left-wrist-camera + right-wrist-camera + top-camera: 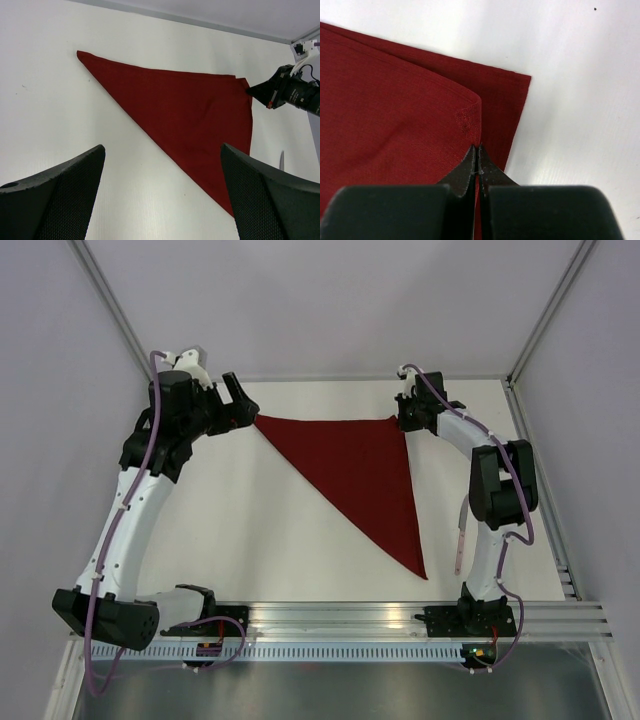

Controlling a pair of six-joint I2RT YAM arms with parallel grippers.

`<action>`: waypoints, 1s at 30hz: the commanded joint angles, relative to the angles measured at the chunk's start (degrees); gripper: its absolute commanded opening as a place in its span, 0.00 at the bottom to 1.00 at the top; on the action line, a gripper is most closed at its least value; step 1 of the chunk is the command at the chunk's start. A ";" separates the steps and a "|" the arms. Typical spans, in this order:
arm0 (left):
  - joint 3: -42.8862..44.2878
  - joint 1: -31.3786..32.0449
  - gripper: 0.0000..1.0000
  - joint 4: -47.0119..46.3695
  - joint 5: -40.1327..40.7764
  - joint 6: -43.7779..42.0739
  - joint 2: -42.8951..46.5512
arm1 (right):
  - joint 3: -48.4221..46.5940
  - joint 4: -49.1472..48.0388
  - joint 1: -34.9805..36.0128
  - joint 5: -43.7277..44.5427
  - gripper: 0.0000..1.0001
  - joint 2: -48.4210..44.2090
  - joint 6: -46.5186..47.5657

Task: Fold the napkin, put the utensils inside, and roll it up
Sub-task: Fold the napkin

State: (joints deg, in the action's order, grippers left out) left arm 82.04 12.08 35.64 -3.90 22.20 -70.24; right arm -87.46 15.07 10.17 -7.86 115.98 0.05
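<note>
Your right gripper (478, 152) is pinching a raised fold of the napkin (365, 475) at its far right corner, with its fingers pressing together on the cloth. Your left gripper (162, 150) is hanging above the table (250, 540) left of the napkin, fingers spread wide and gripping nothing. The napkin is lying folded into a triangle, and the knife (459, 545) is lying apart from it beside the right arm.

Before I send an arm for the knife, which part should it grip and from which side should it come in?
Grip the knife by its pale handle, coming straight down from above with the jaws closing across its narrow width. It lies flat on the table, lengthwise near to far, so no side offers an edge. The right gripper is nearest but is shut on the napkin.
</note>
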 commanded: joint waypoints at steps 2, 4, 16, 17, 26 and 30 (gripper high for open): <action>-1.26 -0.12 1.00 -2.94 -2.34 1.01 0.45 | -3.24 0.05 -0.51 2.14 0.00 2.05 1.52; -1.71 -0.03 1.00 -3.47 -2.86 0.74 0.63 | -3.86 0.13 -0.51 2.67 0.00 2.93 1.61; -8.64 -0.12 1.00 -6.98 -7.25 0.74 4.31 | -11.68 8.38 -4.80 5.58 0.61 4.17 1.97; -9.26 -0.12 1.00 -7.07 -7.61 0.83 4.93 | -11.33 10.05 -5.42 5.14 0.61 3.12 2.14; -21.83 -0.12 1.00 -13.30 -10.95 4.96 15.47 | 15.01 27.35 -13.24 4.69 0.60 -21.12 13.29; -26.22 -0.03 1.00 -16.02 -12.52 6.10 18.38 | 21.09 33.42 -17.20 5.22 0.60 -25.80 19.97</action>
State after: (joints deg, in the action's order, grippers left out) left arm 58.28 12.08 24.69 -13.19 24.86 -53.28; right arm -70.06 38.17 -5.52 -4.58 92.36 13.47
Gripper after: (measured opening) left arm 0.993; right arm 0.600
